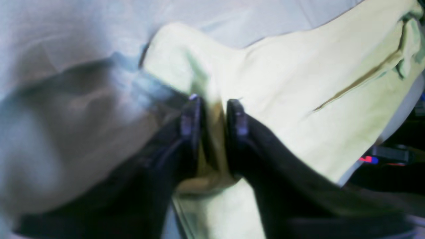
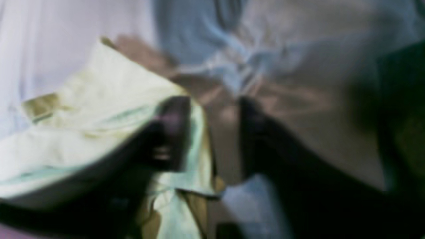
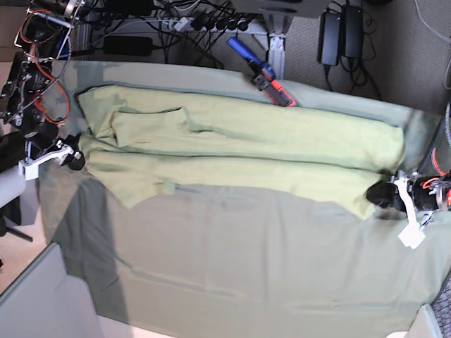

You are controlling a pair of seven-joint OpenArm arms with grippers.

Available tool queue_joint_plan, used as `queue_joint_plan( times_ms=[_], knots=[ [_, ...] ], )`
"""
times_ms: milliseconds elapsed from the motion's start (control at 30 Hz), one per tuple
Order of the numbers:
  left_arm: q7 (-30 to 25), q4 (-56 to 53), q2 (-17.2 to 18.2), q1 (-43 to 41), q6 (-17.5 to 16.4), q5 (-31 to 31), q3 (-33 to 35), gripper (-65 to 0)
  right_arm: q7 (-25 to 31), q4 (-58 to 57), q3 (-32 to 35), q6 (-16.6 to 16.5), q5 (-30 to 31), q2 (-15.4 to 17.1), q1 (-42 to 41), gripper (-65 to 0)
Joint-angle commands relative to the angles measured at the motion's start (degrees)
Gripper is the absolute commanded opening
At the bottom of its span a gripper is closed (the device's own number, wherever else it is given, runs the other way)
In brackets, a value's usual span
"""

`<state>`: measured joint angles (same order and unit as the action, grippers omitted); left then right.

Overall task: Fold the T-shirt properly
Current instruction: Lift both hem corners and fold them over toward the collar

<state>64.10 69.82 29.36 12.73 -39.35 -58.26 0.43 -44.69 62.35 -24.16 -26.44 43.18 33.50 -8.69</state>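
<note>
The light yellow-green T-shirt lies stretched left to right across the far half of the table, folded lengthwise, with a sleeve folded on top at the left. My left gripper is at the shirt's right end. In the left wrist view its fingers stand a little apart, with a fold of the T-shirt lying in the gap. My right gripper is at the shirt's left edge. Its jaws are slightly open over the table cloth, and the T-shirt's edge rests against one finger. Both wrist views are blurred.
The dull grey-green table cloth covers the table. A blue and red tool lies at the far edge. Cables and power bricks sit behind the table. My right arm stands at the left.
</note>
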Motion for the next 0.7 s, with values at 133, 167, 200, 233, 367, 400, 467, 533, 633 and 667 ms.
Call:
queue_joint_plan(
  times_ms=[133,167,200,233,367,400,467,533,633,667],
  knots=[
    [-1.2,0.9,0.9,1.2,-0.6,-1.3,-0.4,-44.7,1.7,0.9,-1.1,-2.1,-1.1,0.8,-1.0,-24.7],
    [-1.2,0.9,1.0,1.2,-0.6,-1.3,-0.4,-44.7,2.2,1.1,-1.8,-2.1,-1.0,0.6,-1.1,-24.7],
    [-1.2,0.9,1.0,1.2,-0.6,-1.3,-0.4,-44.7,2.8,1.4,-2.8,-2.1,-0.3,0.3,-1.2,-24.7],
    [-1.2,0.9,1.0,1.2,-0.6,-1.3,-0.4,-44.7,3.2,1.9,-3.9,-2.1,0.3,-0.1,-1.3,-24.7],
    [-1.2,0.9,1.0,1.2,-0.6,-1.5,-0.4,-44.7,3.3,4.9,-8.2,-2.3,0.9,-1.8,-2.9,-24.7],
    [-1.2,0.9,0.9,1.2,-0.6,-1.5,-0.4,-44.7,3.3,5.0,-8.1,-2.3,0.8,-1.9,-3.6,-24.7],
    [-1.2,0.9,1.0,1.2,-0.6,-1.5,-0.4,-44.7,3.6,4.9,-7.6,-2.3,0.5,-2.3,-5.1,-24.7],
    [-1.0,0.9,1.0,1.2,-0.6,-1.5,-0.4,-44.7,4.8,4.8,-5.7,-2.3,-0.8,-2.7,-6.2,-24.7],
    [-1.1,0.9,1.0,1.2,-0.6,-1.6,-0.4,-44.7,7.2,4.7,-0.3,-2.3,-4.5,-3.5,-7.5,-24.7],
    [-1.0,0.9,0.9,1.2,-0.6,-1.5,-0.4,-44.7,7.9,4.7,1.8,-2.3,-6.2,-3.9,-7.9,-24.7]
  ],
)
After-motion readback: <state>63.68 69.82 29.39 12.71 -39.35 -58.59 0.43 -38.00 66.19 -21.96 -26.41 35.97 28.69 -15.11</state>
